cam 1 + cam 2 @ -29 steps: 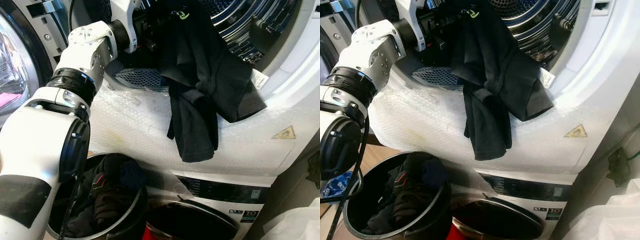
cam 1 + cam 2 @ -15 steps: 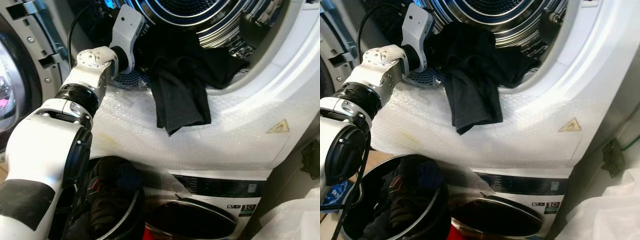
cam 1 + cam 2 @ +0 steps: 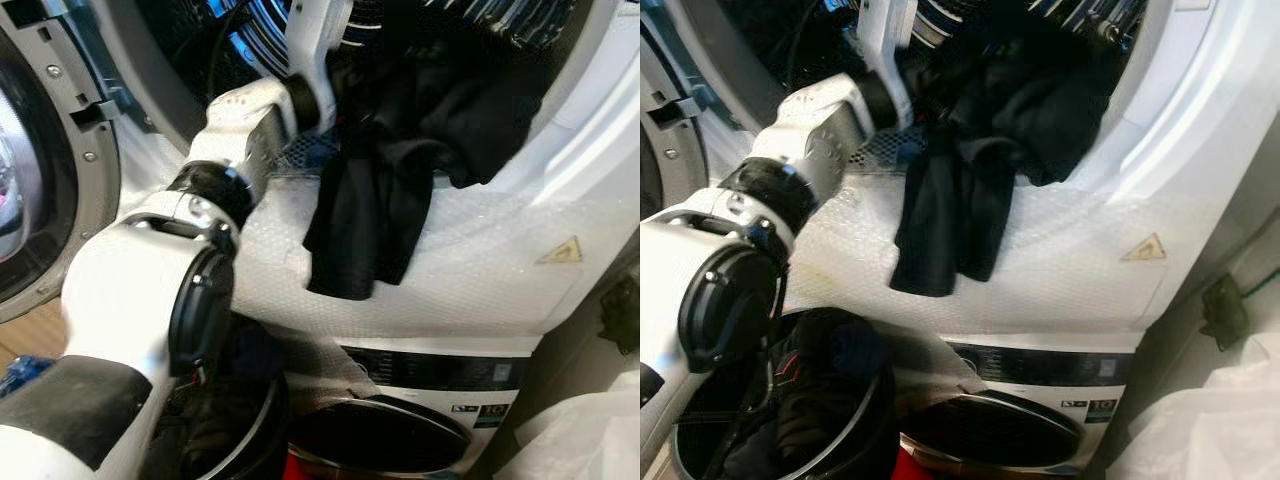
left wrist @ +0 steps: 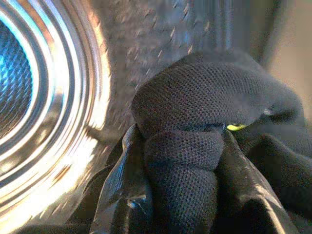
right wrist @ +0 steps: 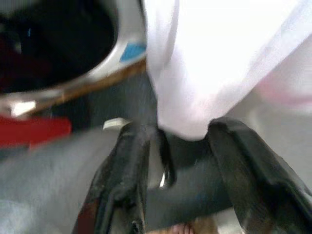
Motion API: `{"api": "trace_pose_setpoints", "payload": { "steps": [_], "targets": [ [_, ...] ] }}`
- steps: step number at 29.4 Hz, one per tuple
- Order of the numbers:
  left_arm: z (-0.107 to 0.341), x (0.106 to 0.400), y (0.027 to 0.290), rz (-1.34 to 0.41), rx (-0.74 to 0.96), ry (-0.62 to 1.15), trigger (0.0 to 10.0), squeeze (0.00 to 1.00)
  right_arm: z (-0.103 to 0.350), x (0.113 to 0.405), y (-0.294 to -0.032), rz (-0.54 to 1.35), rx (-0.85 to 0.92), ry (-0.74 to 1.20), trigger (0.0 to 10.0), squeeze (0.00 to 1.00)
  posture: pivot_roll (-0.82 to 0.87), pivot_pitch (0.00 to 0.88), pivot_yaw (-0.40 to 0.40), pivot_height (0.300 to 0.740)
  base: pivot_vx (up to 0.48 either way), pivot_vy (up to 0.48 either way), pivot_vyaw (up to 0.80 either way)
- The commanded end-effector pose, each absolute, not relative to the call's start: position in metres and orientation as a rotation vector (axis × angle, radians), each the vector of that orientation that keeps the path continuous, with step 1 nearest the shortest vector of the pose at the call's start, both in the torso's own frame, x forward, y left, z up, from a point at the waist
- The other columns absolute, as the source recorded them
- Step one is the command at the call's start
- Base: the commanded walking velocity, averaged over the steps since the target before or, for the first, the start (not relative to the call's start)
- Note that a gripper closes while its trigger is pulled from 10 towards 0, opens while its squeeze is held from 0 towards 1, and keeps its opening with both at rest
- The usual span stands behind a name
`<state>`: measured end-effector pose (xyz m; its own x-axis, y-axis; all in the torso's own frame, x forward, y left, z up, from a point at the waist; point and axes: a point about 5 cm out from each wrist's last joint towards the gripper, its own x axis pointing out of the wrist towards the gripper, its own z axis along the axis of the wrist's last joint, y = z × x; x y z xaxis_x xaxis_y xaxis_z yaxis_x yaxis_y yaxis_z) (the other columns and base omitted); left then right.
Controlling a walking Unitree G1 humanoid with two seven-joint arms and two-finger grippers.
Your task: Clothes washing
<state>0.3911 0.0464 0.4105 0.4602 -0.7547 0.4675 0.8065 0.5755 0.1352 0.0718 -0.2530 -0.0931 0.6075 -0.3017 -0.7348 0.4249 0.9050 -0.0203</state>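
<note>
Your left end effector (image 4: 180,195) is inside the upper machine's drum (image 4: 44,97), fingers (image 4: 122,195) clamped on a bunched fold of the black garment (image 3: 385,190). Most of that garment sits in the drum mouth; one end hangs out over the bubble-wrapped front panel (image 3: 480,270). The left arm (image 3: 230,190) reaches up through the open door. Below it, a black basket (image 3: 790,430) holds dark clothes, beside the lower machine's door (image 3: 990,440). Right end effector (image 5: 178,161): fingers spread apart, nothing between them, hanging low near white fabric (image 5: 219,58).
</note>
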Motion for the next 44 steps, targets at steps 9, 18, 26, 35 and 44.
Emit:
{"api": "trace_pose_setpoints", "payload": {
  "steps": [9,18,26,35,44],
  "targets": [
    [0.402,0.398,0.053,-0.883,-0.104,-0.472,10.0,0.0,-0.061,0.161,-0.235,-0.144,0.196,0.512,10.0,0.0,-0.26,0.003,0.084,0.74,0.0,0.0,0.0],
    [0.391,0.407,0.069,-0.744,-0.098,-0.397,10.0,0.72,-0.055,0.182,-0.202,0.051,0.255,0.454,10.0,0.0,-0.25,0.001,0.079,0.74,0.0,0.0,0.0],
    [0.376,0.41,0.075,-0.743,0.08,-0.326,10.0,1.0,-0.063,0.169,-0.204,0.045,0.259,0.517,10.0,0.0,-0.22,0.017,0.083,0.74,0.0,0.0,0.0],
    [0.401,0.407,0.098,-0.704,0.125,-0.389,10.0,1.0,-0.066,0.172,-0.194,0.061,0.269,0.541,10.0,0.0,-0.2,0.021,0.089,0.74,0.0,0.0,0.0],
    [0.403,0.4,0.104,-0.837,0.235,-0.426,10.0,1.0,-0.068,0.173,-0.187,0.07,0.28,0.563,10.0,0.0,-0.16,0.031,0.086,0.74,0.0,0.0,0.0]
  ]
}}
